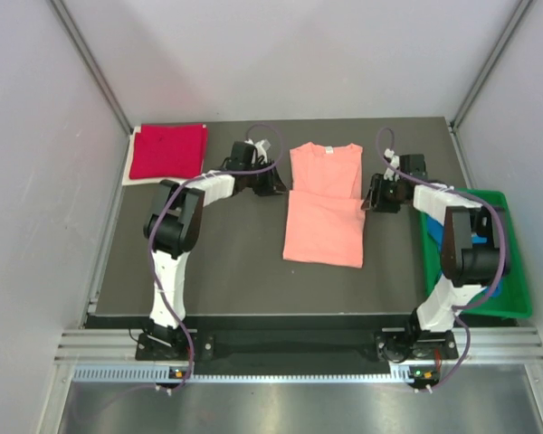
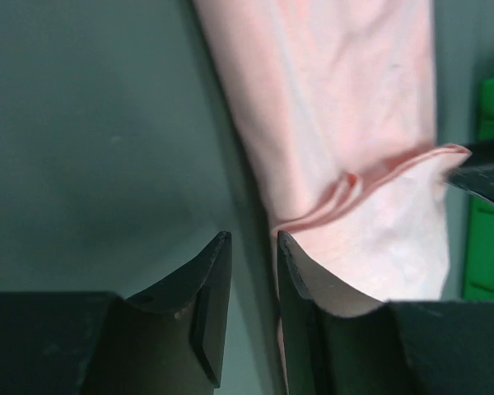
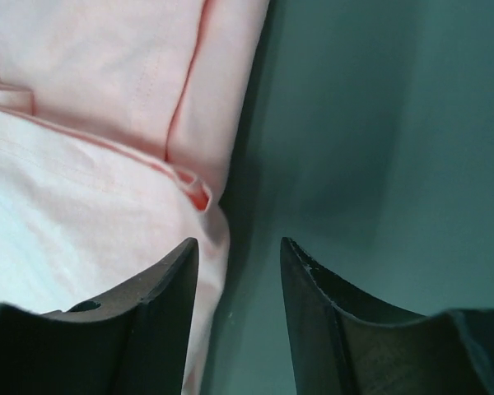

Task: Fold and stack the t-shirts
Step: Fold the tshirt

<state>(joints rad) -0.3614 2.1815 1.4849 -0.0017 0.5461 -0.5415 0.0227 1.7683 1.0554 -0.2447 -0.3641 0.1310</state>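
Mid-fold on the salmon-pink tee (image 1: 324, 217), our left gripper (image 2: 253, 239) and right gripper (image 3: 239, 243) gape empty; next we must pinch its edges.

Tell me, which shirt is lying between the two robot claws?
The salmon-pink t-shirt, mid-table, with the left gripper and right gripper at its sides. The crimson-red t-shirt lies folded in the far left corner, away from both.
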